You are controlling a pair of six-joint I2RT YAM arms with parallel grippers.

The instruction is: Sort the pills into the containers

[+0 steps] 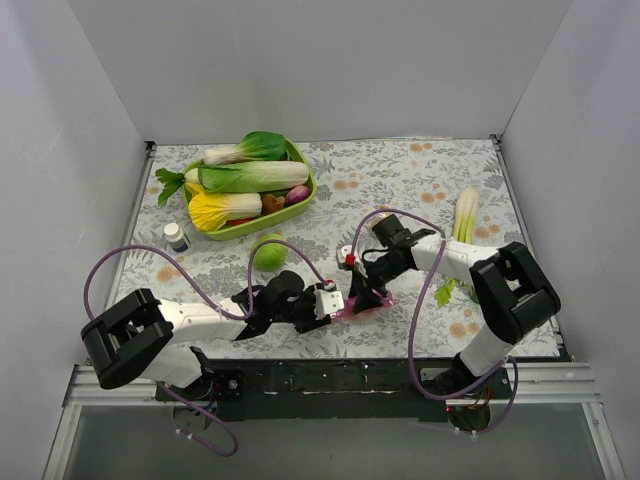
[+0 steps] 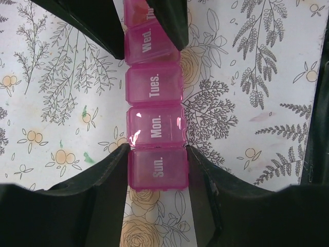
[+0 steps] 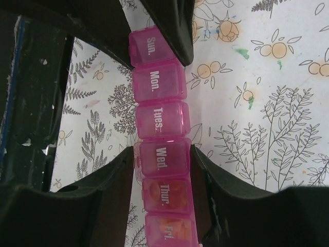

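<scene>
The pink pill organiser (image 1: 374, 301) lies on the floral cloth between both grippers, its lids facing up. In the left wrist view the organiser (image 2: 154, 85) runs up the middle, and my left gripper (image 2: 157, 154) is shut on its "Sun." end compartment (image 2: 158, 170). In the right wrist view my right gripper (image 3: 162, 154) is shut on the "Wed." compartment (image 3: 161, 158). Orange pills show through the "Thur." (image 3: 165, 194) and "Fri." (image 3: 169, 230) lids. From above, the left gripper (image 1: 340, 303) and right gripper (image 1: 362, 290) meet at the organiser.
A green tray (image 1: 252, 230) of toy vegetables stands at the back left. A small jar (image 1: 176, 236) and a green ball (image 1: 268, 252) sit near it. A leek (image 1: 465, 215) lies at the right. White walls enclose three sides.
</scene>
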